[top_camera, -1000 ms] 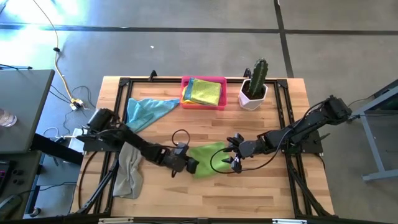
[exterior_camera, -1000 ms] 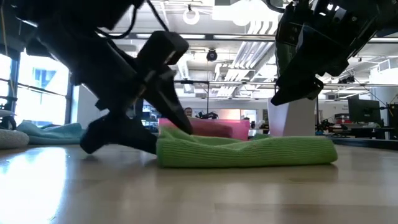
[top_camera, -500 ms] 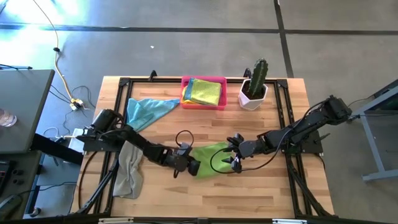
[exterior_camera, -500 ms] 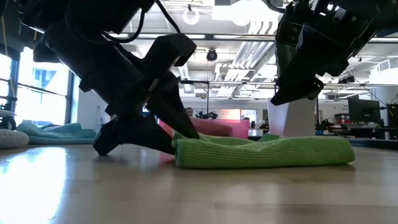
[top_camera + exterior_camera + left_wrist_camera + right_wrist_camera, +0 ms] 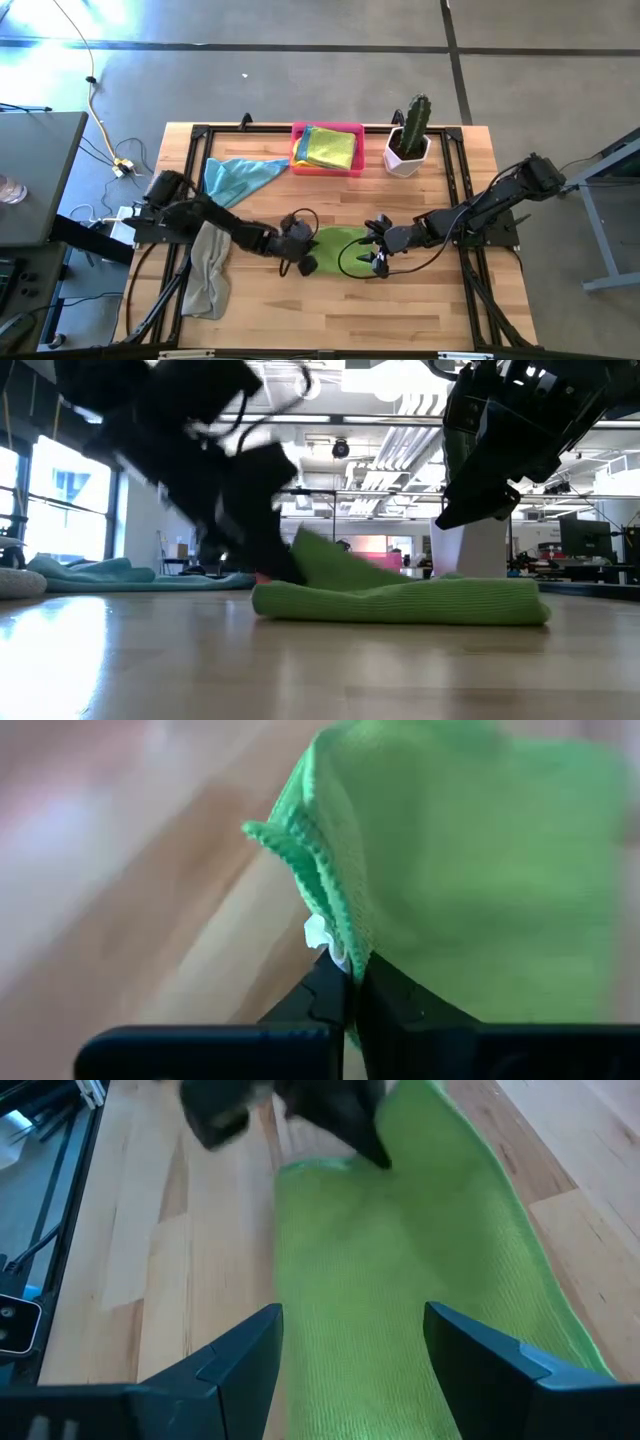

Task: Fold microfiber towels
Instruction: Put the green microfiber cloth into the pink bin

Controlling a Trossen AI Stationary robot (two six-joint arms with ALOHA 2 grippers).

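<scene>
From above: lime green towel (image 5: pixel 338 243) mid-table, toward the front, long axis running across between left gripper (image 5: pixel 303 252) and right gripper (image 5: pixel 378 252). At table height: left end of the towel (image 5: pixel 400 602) peeled up off the wood, the rest flat. Past the left wrist: dark fingers (image 5: pixel 335 992) pressed together on a bunched edge of the towel (image 5: pixel 450 870). Past the right wrist: fingers (image 5: pixel 240 1352) spread wide, hovering over the towel (image 5: pixel 400 1290), holding nothing. Best carried low and straight along that axis, edge laid square on the far edge, right claw pinning the fold.
</scene>
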